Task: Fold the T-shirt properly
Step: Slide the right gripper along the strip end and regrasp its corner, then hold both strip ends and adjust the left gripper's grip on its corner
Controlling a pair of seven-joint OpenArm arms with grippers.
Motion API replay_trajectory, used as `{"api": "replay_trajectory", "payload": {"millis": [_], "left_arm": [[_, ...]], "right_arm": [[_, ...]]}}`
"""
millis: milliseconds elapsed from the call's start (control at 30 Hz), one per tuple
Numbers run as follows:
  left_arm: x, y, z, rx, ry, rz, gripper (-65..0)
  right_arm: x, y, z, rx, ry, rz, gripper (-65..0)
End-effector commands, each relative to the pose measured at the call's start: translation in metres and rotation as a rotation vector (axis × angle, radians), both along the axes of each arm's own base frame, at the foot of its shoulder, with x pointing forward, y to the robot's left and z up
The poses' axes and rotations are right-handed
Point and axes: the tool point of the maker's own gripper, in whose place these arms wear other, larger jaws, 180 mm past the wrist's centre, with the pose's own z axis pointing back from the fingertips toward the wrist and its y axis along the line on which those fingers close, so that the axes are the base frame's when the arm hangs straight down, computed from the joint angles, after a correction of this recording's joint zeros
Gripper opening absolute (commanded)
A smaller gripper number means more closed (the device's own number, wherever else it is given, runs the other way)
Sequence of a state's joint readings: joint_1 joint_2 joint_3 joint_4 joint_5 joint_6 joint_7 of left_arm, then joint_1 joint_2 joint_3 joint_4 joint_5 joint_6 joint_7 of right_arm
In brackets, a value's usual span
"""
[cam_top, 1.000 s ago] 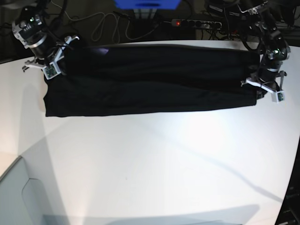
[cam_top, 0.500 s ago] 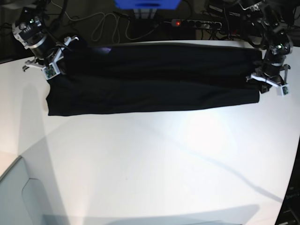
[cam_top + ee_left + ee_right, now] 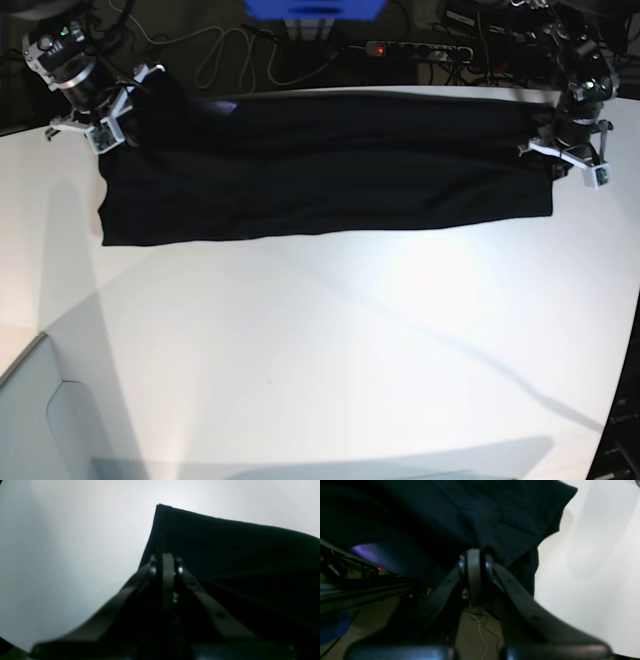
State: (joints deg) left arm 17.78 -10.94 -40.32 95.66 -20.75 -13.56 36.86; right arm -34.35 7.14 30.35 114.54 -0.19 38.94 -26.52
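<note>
R gripper, at the base view's left, is clamped on the T-shirt end and has moved back slightly. Shirt is stretched across the table far edge, pulled tauter. L gripper pinches the other end, also drawn back; fold looks mid-way.

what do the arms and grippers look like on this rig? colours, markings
Both arms are black with silvery ribbed wrist sections. The left gripper and right gripper carry white brackets with small camera boards. A green light glows on each wrist. Up close, the left gripper and right gripper show dark, slim curved fingers with metal screws near the tips.
</note>
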Motion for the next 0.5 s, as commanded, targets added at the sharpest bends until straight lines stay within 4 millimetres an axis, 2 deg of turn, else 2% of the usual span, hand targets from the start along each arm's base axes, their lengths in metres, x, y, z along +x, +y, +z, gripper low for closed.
{"api": "replay_trajectory", "payload": {"millis": [0, 100, 200, 467], "left_arm": [[0.005, 0.005, 0.012, 0.021, -0.039, -0.001, -65.0], [0.005, 0.005, 0.012, 0.021, -0.039, -0.002, -65.0], [0.003, 0.004, 0.012, 0.023, -0.032, -0.006, -65.0], [0.002, 0.004, 0.012, 0.025, -0.029, -0.006, -65.0]], "right_arm": [[0.003, 0.003, 0.010, 0.006, -0.037, 0.027, -64.8], [0.001, 0.001, 0.010, 0.010, -0.041, 0.023, -64.8], [0.000, -0.010, 0.014, -0.006, -0.052, -0.010, -64.8], [0.002, -0.014, 0.013, -0.018, -0.051, -0.013, -64.8]]}}
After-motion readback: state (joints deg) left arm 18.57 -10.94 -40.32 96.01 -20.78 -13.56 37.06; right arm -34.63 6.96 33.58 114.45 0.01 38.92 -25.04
